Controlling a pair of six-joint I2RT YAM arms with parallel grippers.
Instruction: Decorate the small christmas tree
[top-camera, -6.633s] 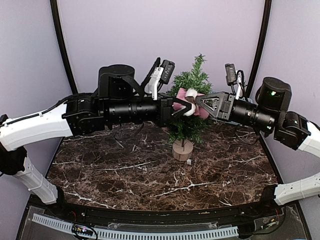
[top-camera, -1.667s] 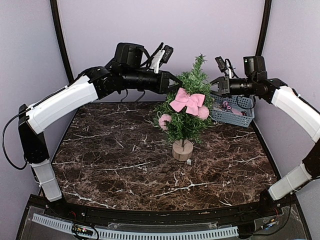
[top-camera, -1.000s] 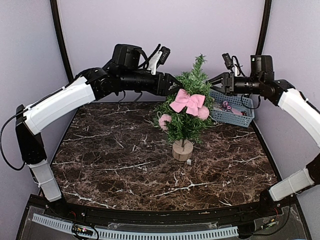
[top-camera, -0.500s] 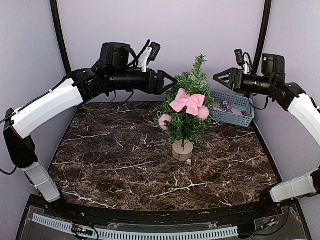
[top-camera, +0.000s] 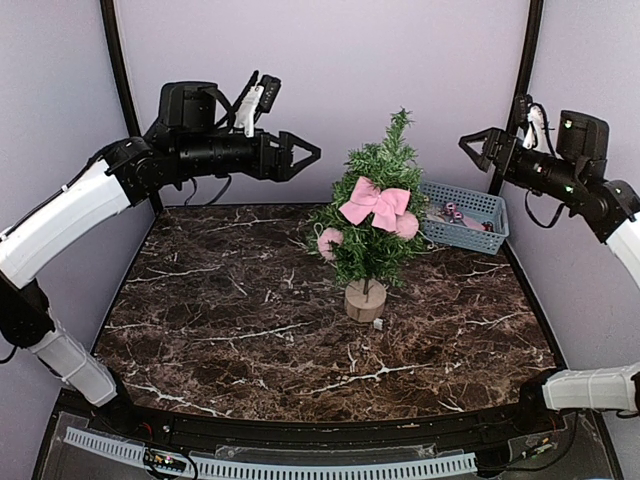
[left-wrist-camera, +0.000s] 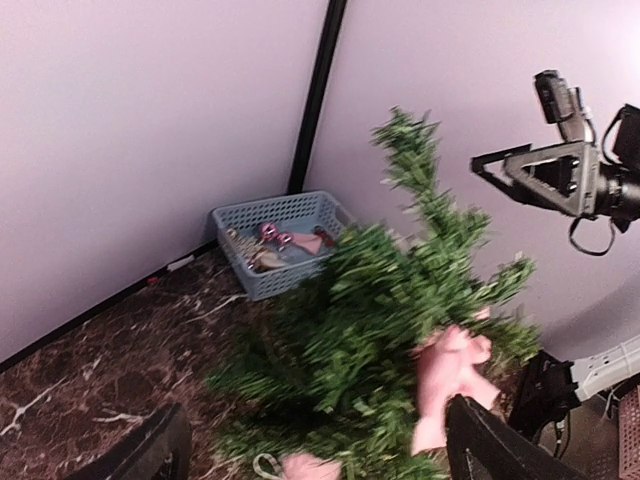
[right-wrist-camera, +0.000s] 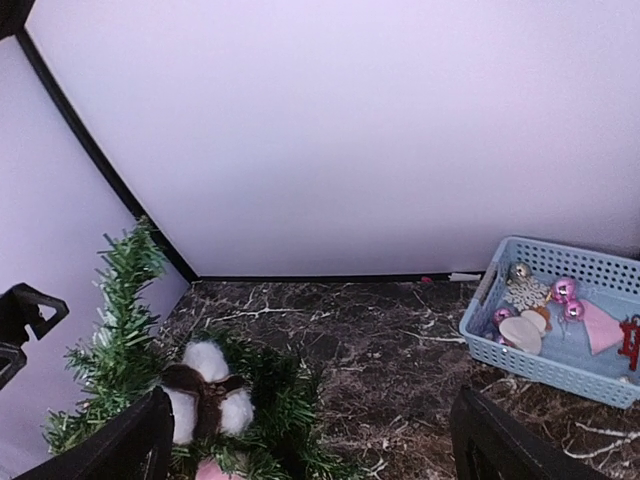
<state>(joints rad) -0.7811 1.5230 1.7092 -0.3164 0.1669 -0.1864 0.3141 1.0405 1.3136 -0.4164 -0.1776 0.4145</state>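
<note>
The small christmas tree (top-camera: 373, 225) stands upright mid-table on its wooden disc base (top-camera: 365, 301). A pink bow (top-camera: 377, 202) and a pink ball (top-camera: 329, 240) hang on it. My left gripper (top-camera: 305, 158) is open and empty in the air, left of the treetop and well apart from it. My right gripper (top-camera: 473, 148) is open and empty, high on the right above the basket. In the left wrist view the tree (left-wrist-camera: 400, 300) and bow (left-wrist-camera: 452, 375) lie ahead of the open left gripper (left-wrist-camera: 320, 460). The right wrist view shows the tree (right-wrist-camera: 125, 335) with a white and brown ornament (right-wrist-camera: 205, 405).
A blue basket (top-camera: 480, 236) with several pink and white ornaments sits at the back right corner, also in the right wrist view as the basket (right-wrist-camera: 480, 335). A small white tag (top-camera: 378, 323) lies by the tree base. Purple walls close in the back and sides.
Both arms have drawn back from the tree, the left one leftward and the right one rightward, and both jaws have opened wider. The bow stays on the tree.
</note>
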